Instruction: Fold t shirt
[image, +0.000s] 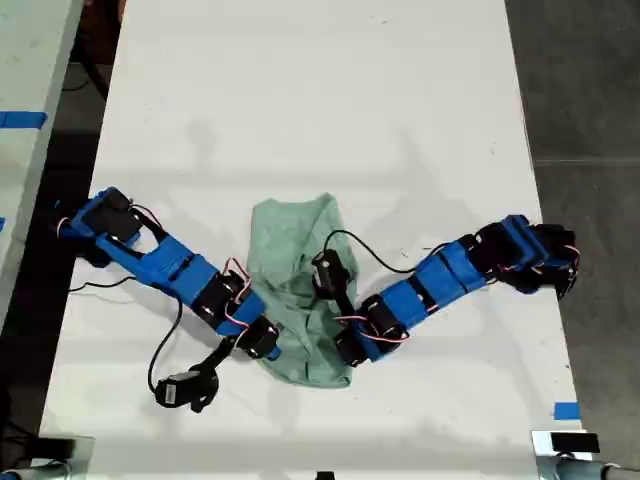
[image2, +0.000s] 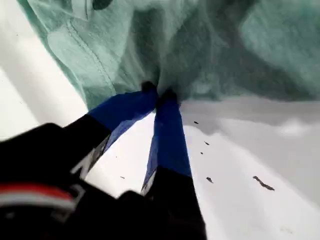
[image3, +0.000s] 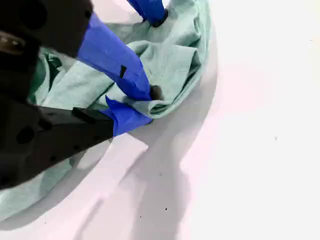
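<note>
1. Work surface: a flat white table top. It bears 1 small pale mint-green cloth t shirt, wrinkled and bunched, lying at the lower centre of the exterior view, between the 2 blue arms.
2. My first gripper, on the arm reaching in from the exterior view's left, is at the garment's lower left edge. In the first wrist view its 2 blue jaws are drawn together at the tips, pinching a gather of the cloth, which lifts off the table there.
3. My second gripper, on the arm from the exterior view's right, is at the garment's lower right edge. In the second wrist view its jaws are clamped over a folded hem of the cloth.
4. The 2 grippers stand near each other, cloth between them.
</note>
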